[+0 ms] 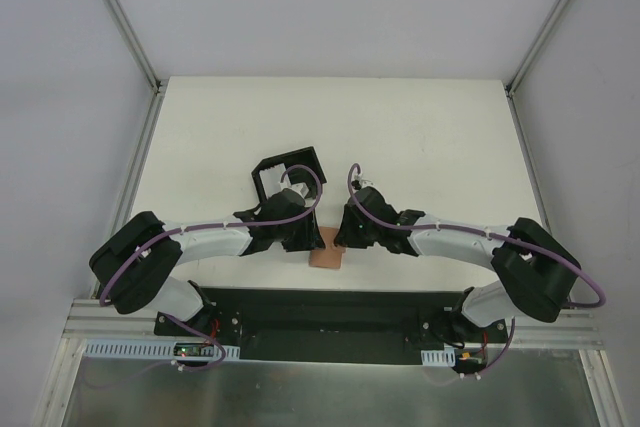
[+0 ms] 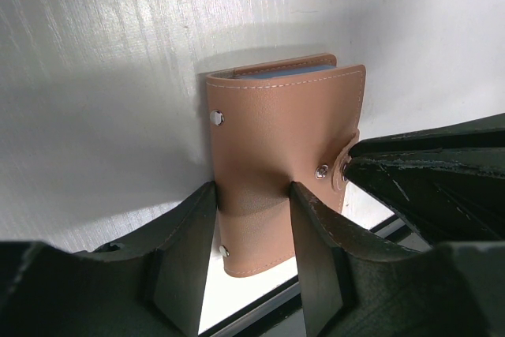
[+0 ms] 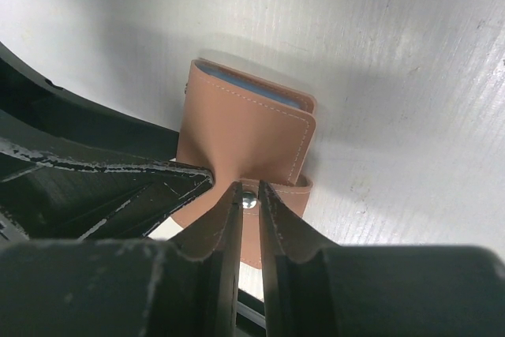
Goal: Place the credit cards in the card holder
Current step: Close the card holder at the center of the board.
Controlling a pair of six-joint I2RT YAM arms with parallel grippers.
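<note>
the card holder (image 2: pixel 276 155), folded shut, sat at the table's (image 1: pixel 400 127) near edge with blue credit cards (image 2: pixel 284 73) tucked inside (only edges showed). the left gripper (image 2: pixel 252 195) clasped its body; the right gripper (image 3: pixel 249 189), nearly closed, pinched its snap tab (image 2: pixel 347 167).

light: bright, even | shadows: soft beside card holder (image 2: pixel 276 163) | glare: streaks on table (image 2: pixel 118 53) | focus: sharp

The tan leather card holder (image 2: pixel 276 163) is resting folded shut near the middle of the tabletop's near edge, with light blue credit cards (image 2: pixel 288 73) showing at its open end
</note>
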